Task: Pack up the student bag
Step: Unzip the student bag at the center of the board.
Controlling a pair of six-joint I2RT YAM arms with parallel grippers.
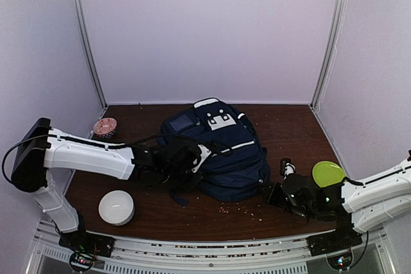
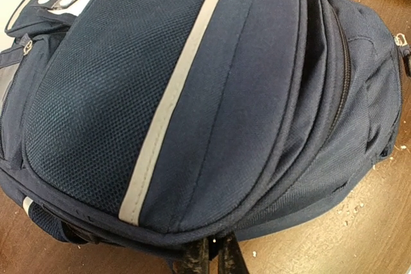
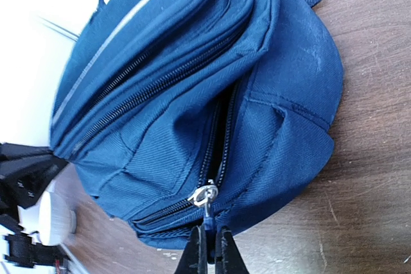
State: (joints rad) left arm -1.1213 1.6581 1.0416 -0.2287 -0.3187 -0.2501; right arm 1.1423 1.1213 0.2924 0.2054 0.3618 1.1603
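The student bag (image 1: 221, 152), dark navy with white trim, lies flat in the middle of the table. My left gripper (image 1: 191, 160) is at its left edge. In the left wrist view the bag (image 2: 192, 94) fills the frame, and the left gripper (image 2: 212, 255) is shut with its tips tucked under the bag's rim seam, pinching the edge. My right gripper (image 1: 277, 192) is at the bag's near right corner. In the right wrist view the right gripper (image 3: 210, 239) is shut on the blue tab of the zipper pull (image 3: 207, 196). The zip (image 3: 221, 139) above the pull gapes partly open.
A white ribbed bowl sits near the front left. A small reddish bowl (image 1: 104, 128) sits at the back left. A lime green plate (image 1: 329, 172) lies right of the bag, over my right arm. Crumbs (image 1: 241, 208) dot the brown table (image 1: 289, 126).
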